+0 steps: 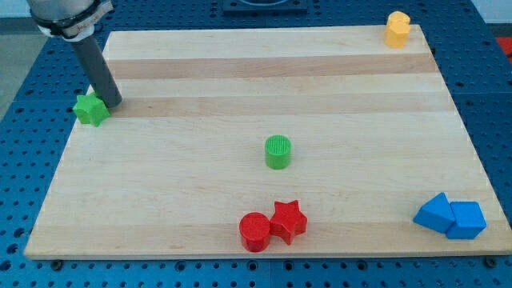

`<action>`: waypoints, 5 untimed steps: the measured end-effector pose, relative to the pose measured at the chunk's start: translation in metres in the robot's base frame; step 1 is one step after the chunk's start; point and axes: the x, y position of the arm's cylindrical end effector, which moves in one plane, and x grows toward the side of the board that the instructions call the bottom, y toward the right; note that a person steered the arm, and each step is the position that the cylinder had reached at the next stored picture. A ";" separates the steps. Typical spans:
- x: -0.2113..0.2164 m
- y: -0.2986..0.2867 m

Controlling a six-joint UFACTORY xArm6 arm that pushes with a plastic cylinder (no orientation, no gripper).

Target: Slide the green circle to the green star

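Note:
The green circle (278, 151) stands upright near the middle of the wooden board (240, 72). The green star (91, 108) lies at the board's left edge, far to the view's left and a little above the circle. My tip (114, 104) rests on the board right beside the star, touching or almost touching its right side. The dark rod slants up from there to the view's top left corner.
A red circle (255, 231) and a red star (288, 221) sit touching near the bottom edge. Two blue blocks (450, 216) sit together at the bottom right. A yellow block (397, 29) stands at the top right corner.

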 end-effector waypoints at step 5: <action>0.114 0.285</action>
